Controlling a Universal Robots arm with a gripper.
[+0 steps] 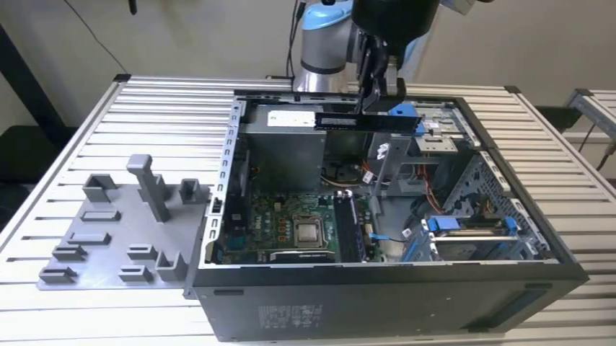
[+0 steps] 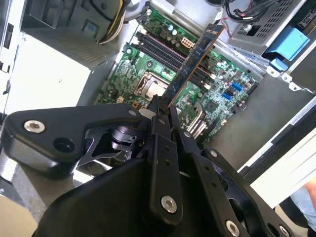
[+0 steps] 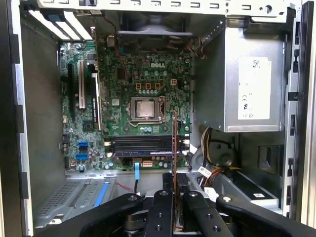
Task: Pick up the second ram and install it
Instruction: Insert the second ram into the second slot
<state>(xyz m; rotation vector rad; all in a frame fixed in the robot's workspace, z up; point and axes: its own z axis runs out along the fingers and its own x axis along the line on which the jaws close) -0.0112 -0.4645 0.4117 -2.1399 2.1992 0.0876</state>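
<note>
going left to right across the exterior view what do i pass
grey fixture plate → processor → second ram, held up in the gripper → blue-latched drive cage

White lettering on the motherboard (image 3: pixel 118 84) above the processor socket (image 3: pixel 146 108); printed white label (image 3: pixel 254 89) on the power supply (image 3: pixel 232 49) (its lines not legible).
</note>
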